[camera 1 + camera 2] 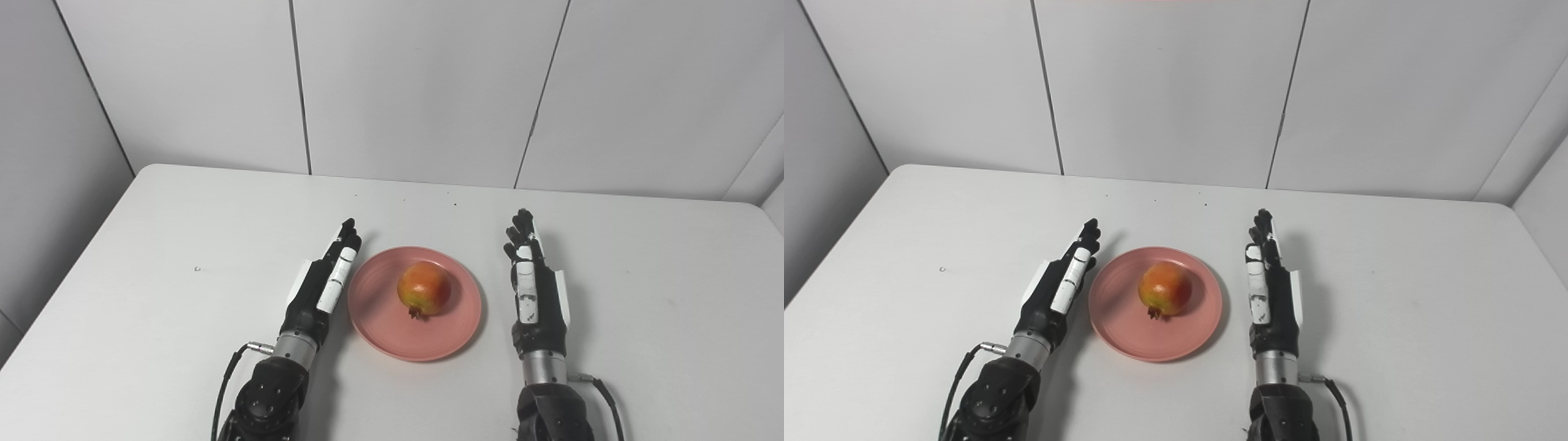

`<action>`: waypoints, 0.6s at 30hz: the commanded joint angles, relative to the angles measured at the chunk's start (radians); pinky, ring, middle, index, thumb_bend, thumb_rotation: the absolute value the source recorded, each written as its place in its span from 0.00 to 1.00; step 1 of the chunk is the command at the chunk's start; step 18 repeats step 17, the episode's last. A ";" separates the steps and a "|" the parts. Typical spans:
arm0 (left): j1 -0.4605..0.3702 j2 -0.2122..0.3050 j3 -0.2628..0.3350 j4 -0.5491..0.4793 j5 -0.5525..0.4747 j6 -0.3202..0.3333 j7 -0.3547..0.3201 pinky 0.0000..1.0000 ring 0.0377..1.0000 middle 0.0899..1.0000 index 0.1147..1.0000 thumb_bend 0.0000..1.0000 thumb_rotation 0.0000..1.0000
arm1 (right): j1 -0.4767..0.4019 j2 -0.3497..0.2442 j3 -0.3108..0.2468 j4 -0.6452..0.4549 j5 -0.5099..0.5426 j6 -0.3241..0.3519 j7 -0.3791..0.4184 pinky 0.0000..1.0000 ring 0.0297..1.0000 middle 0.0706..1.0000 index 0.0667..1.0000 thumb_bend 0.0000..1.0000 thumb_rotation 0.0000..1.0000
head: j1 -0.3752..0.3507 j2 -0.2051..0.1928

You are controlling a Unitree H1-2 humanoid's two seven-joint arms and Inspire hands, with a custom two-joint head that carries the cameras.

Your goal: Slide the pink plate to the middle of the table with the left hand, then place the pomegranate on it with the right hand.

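- Left robot hand (321,285) is seen edge-on, fingers stretched out straight and lying close together, nothing held; palm side is turned toward the plate.
- Its fingertips (348,229) are pointed toward the far wall, slightly angled right.
- Left robot hand is placed just beside the plate's left rim; contact with the rim cannot be told.
- Right robot hand (534,288) is also extended, fingers straight and slightly apart at the tips, nothing gripped.
- Right robot hand is set a little apart from the plate's right rim, a strip of bare tabletop is seen between them.
- Both forearms are laid low over the tabletop, entering from the bottom edge, a cable is seen at each wrist.
- Pink plate (380,324) is located between the two hands, near the middle of the tabletop, a bit toward the near edge.
- Pomegranate (424,288) is rested on the plate, roughly centred, red-orange skin, calyx pointed toward the camera.
- White tabletop (153,245) is shown with a few tiny dark specks near the far side and one small mark at left.
- Grey panelled walls (416,86) are seen behind and at the sides.
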 commanded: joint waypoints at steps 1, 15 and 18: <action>-0.033 -0.008 0.007 -0.009 -0.007 -0.054 0.010 1.00 1.00 1.00 1.00 0.57 1.00 | -0.034 0.010 -0.002 -0.020 -0.001 0.007 0.011 0.99 0.97 0.97 0.96 0.57 1.00 | 0.001 -0.003; -0.054 -0.021 0.036 0.043 -0.012 -0.109 0.045 1.00 1.00 1.00 1.00 0.60 1.00 | -0.026 -0.007 -0.015 0.008 0.031 0.030 0.056 1.00 0.96 0.94 0.93 0.57 1.00 | 0.013 -0.001; -0.055 -0.024 0.037 0.046 -0.011 -0.107 0.050 1.00 1.00 1.00 1.00 0.60 1.00 | -0.022 -0.012 -0.012 0.005 0.026 0.029 0.062 1.00 0.96 0.94 0.93 0.56 1.00 | 0.020 0.000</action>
